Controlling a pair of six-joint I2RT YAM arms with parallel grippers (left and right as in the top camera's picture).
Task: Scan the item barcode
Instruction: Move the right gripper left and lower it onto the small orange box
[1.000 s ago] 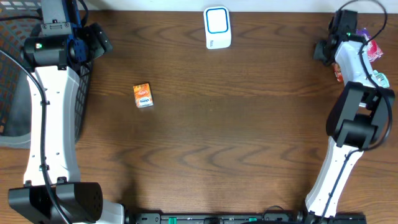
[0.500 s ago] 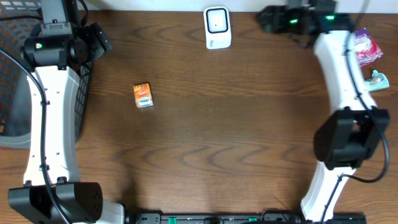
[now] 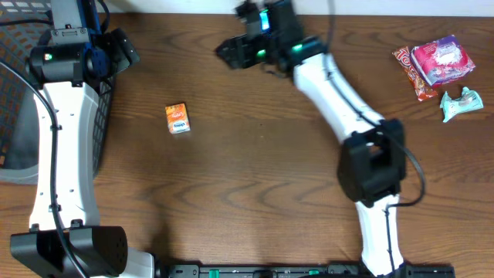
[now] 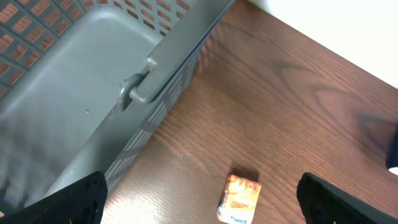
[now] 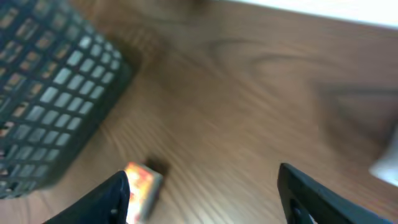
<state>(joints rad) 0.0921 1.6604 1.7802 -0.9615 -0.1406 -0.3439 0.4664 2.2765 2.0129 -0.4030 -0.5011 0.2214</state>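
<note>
Overhead view: the right gripper (image 3: 230,54) hangs over the far edge of the table (image 3: 255,170). Its arm stretches in from the right side, and its jaws are apart and hold nothing. The right wrist view is blurred. It shows the two fingers (image 5: 109,202) set wide of each other above bare wood. The box (image 5: 142,182) appears low in that frame, next to the finger on the picture's left, lying on the table below it. A white shape (image 5: 388,155) at that picture's right edge is too blurred to name.

The left gripper (image 3: 126,48) sits over the table's far left corner, beside the basket (image 3: 19,85). In its wrist view the fingers (image 4: 74,199) are spread wide and empty. The basket's grey wall fills the picture's left, and the box shows on the wood between the two fingers.

From overhead, the small orange box lies flat on the left half of the table, apart from both grippers and clear of the basket. Three packets (image 3: 432,66) lie together at the far right corner, well apart from both arms.
</note>
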